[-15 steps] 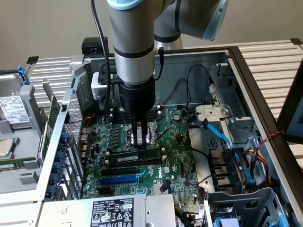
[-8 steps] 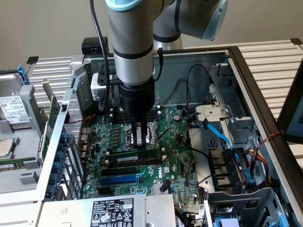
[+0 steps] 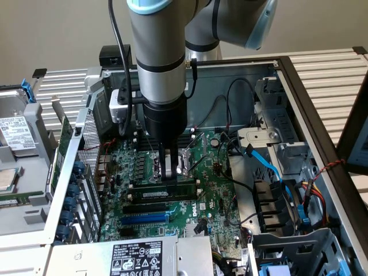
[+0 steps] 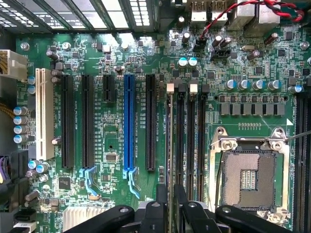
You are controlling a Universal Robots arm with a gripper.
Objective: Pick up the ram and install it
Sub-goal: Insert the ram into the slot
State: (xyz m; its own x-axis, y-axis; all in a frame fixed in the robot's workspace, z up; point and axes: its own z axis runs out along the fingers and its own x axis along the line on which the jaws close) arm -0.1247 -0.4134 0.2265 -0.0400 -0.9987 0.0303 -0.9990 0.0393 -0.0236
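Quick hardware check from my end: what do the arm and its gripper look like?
The arm is a thick silver-grey tube with dark bands and pale blue joint caps. Lower down it becomes a black cylindrical wrist section. A black cable runs down its side to a small pale box mounted beside the wrist. The gripper is slim, black with metallic parts.

Slatted table (image 3: 339,75) carries an open computer case (image 3: 230,72).

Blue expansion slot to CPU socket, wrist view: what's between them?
Wrist view: next to the blue expansion slot, one black expansion slot, then the parallel black memory slots, then the CPU socket.
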